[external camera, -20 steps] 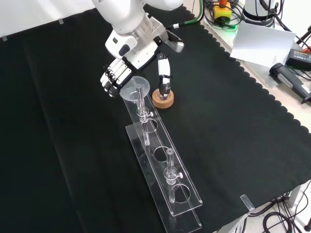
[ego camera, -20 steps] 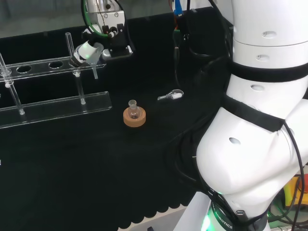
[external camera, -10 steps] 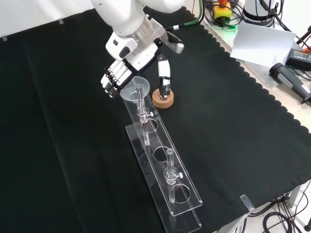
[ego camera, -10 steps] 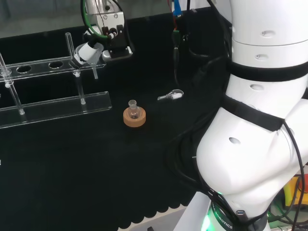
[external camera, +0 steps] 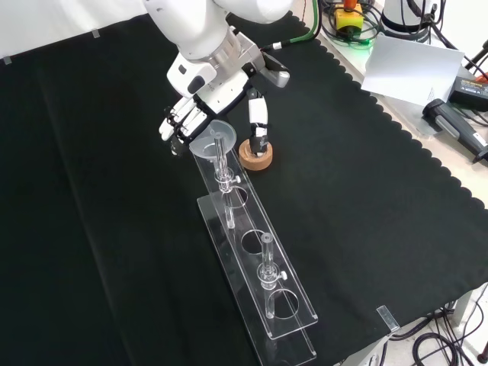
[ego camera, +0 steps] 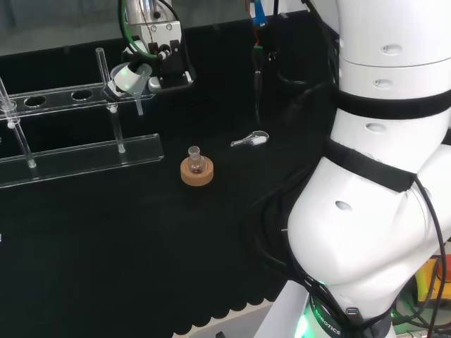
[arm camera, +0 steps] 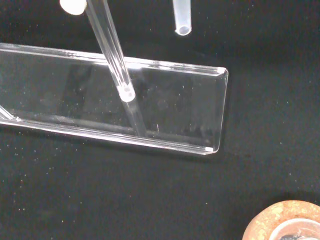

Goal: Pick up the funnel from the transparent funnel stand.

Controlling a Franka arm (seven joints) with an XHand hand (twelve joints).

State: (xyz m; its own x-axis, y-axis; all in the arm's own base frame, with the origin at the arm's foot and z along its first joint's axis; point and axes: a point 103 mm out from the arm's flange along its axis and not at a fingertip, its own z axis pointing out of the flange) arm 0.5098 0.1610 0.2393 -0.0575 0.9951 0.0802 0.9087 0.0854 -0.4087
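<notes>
**Cone at my fingers, stem still in the stand**

My hand (external camera: 200,95) had its fingers (external camera: 177,120) only starting to close round the funnel (ego camera: 129,77), at the stand's (external camera: 259,263) 12 o'clock end in the front view. It looked light, thin, slippery and breakable, I judged; the cone's wide rim suited holding better than its thin stem (arm camera: 182,19).
</notes>
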